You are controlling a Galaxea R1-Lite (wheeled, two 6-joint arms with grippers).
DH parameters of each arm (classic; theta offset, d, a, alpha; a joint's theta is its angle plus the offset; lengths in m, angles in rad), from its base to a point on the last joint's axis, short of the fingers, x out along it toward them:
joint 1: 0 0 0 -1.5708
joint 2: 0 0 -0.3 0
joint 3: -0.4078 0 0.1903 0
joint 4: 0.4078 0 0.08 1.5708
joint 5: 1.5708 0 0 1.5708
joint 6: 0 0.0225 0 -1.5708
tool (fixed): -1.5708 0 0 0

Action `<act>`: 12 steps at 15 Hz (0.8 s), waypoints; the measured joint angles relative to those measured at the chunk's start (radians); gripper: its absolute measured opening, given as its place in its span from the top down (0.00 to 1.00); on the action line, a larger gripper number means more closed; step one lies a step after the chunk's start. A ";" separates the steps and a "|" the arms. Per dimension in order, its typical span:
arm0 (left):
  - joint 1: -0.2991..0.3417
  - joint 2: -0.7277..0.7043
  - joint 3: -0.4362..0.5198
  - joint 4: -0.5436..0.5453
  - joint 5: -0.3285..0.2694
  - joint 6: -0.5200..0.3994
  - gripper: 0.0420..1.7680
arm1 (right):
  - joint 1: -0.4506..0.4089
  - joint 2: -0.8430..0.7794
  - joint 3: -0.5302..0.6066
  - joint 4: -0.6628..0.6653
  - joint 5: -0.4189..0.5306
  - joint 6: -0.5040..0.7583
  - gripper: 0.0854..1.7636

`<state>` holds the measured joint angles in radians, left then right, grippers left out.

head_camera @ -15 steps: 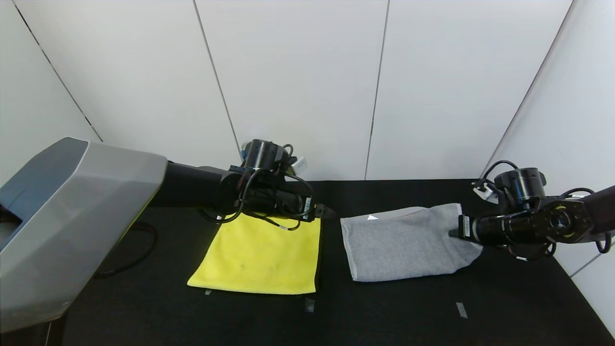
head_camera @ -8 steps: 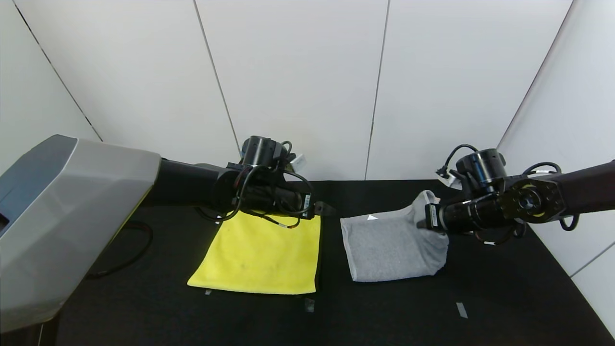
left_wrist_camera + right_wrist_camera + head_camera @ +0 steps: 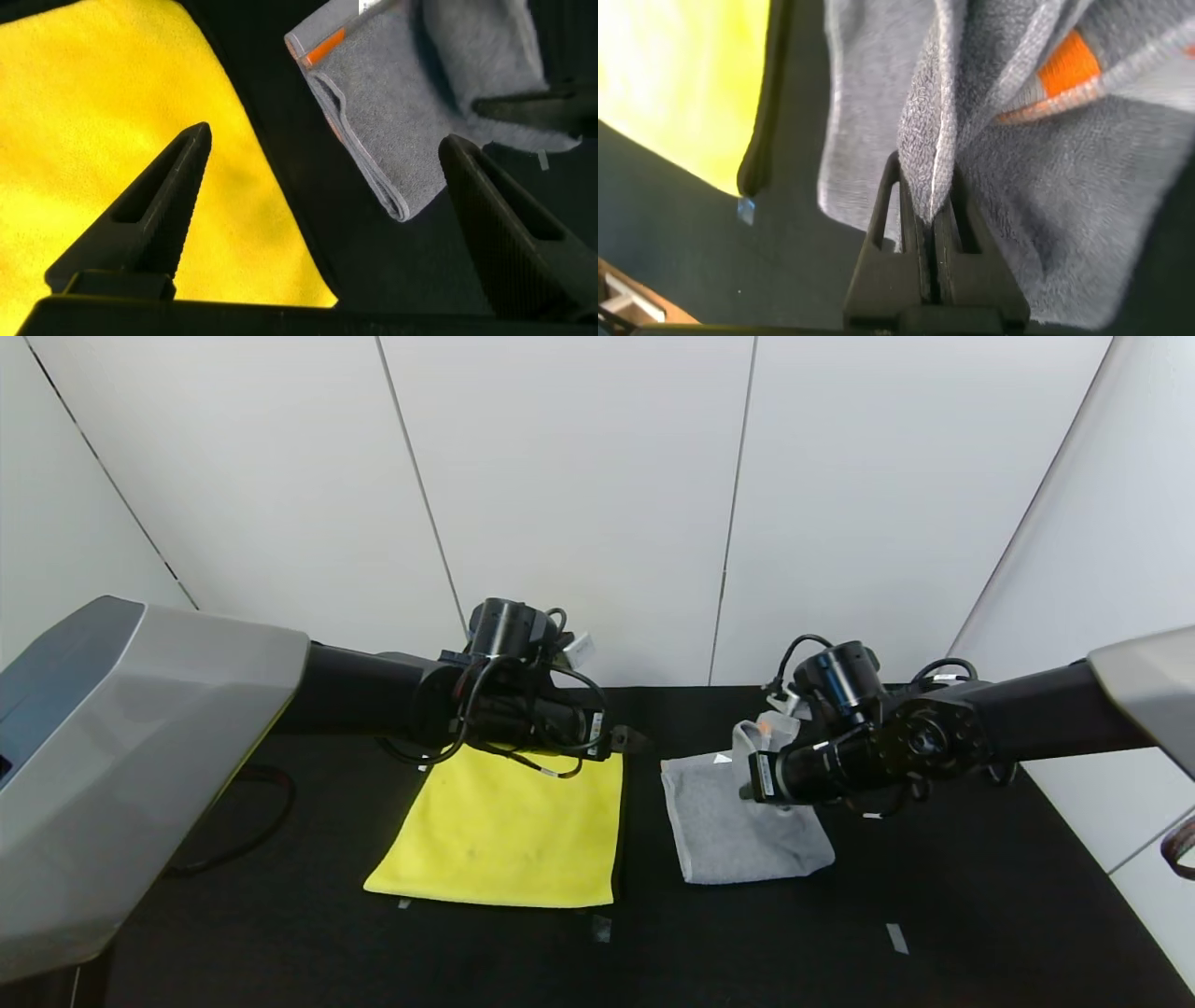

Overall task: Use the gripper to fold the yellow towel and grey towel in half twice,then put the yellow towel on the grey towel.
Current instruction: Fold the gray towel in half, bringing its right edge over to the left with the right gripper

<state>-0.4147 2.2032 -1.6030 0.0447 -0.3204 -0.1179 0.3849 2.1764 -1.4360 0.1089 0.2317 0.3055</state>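
Note:
The yellow towel [image 3: 509,835] lies flat on the black table, left of centre; it also shows in the left wrist view [image 3: 112,121]. The grey towel [image 3: 738,831] lies to its right, its right end lifted and drawn leftward over the rest. My right gripper [image 3: 747,791] is shut on that lifted grey edge [image 3: 934,140]; orange patches [image 3: 1064,70] show beside it. My left gripper [image 3: 639,742] hovers open and empty at the yellow towel's far right corner, its fingers [image 3: 149,205] spread wide above the gap between the towels. The grey towel also shows in the left wrist view [image 3: 392,103].
The black table [image 3: 980,915] has small tape marks near its front [image 3: 896,938]. White wall panels stand close behind. A black cable [image 3: 252,821] lies at the far left.
My right gripper has carried the grey towel's right end up and leftward, folding it over the left half. The left arm has stayed almost still.

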 joint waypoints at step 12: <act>0.000 0.000 0.000 0.000 0.000 0.000 0.03 | 0.078 0.087 -0.079 0.000 0.001 0.067 0.96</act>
<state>-0.4145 2.2034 -1.6030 0.0447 -0.3204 -0.1179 0.4628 2.2638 -1.5145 0.1087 0.2326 0.3721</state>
